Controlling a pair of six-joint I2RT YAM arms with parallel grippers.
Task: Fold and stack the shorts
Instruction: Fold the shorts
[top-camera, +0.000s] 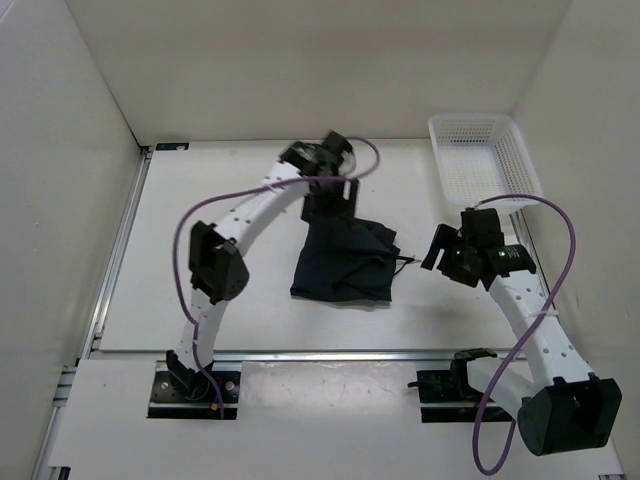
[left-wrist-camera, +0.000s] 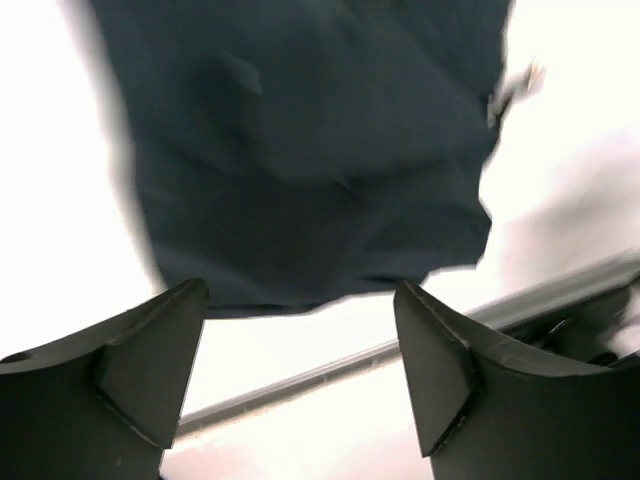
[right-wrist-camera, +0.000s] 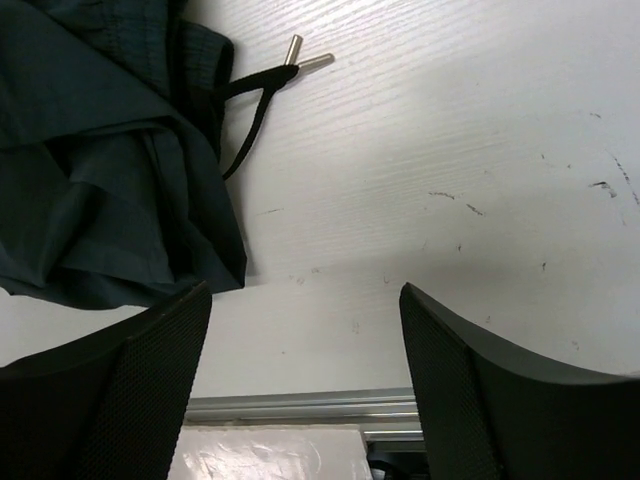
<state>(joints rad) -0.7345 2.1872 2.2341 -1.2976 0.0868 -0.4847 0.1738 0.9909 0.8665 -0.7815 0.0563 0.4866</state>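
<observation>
The left claw (left-wrist-camera: 300, 288), jaws wide apart & w/ nothing in them, we see over the 12 o'clock edge of the shorts (top-camera: 340, 262), which lie near the centre of the table (top-camera: 250, 320), while the right claw (right-wrist-camera: 305, 290), also wide open & empty, hangs just at their 3 o'clock side.
</observation>
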